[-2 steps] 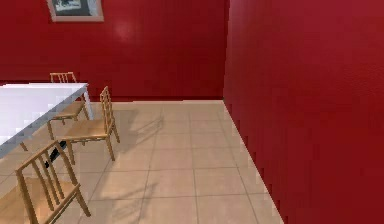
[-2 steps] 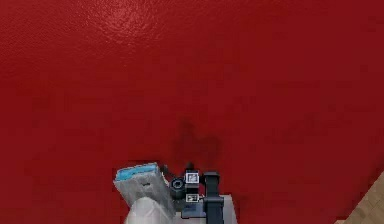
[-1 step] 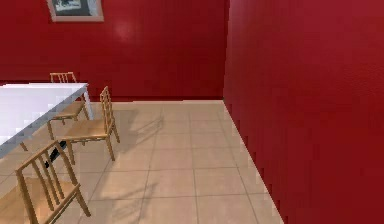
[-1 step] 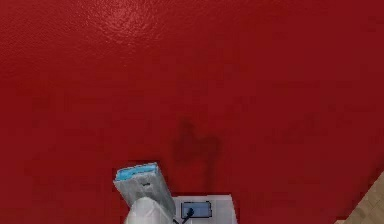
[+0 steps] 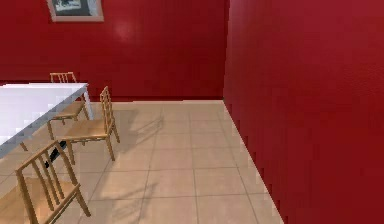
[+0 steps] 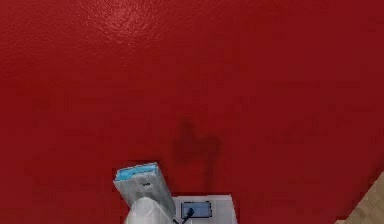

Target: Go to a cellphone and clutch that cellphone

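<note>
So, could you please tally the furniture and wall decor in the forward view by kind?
Wooden chairs: 3
White table: 1
Framed picture on the red wall: 1
Total: 5

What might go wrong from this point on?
1. The red wall looks close on the forward view's right; turning may scrape it.
2. In the arm side view the red wall lies behind the robot's own parts; a reach could knock the wall.
</note>
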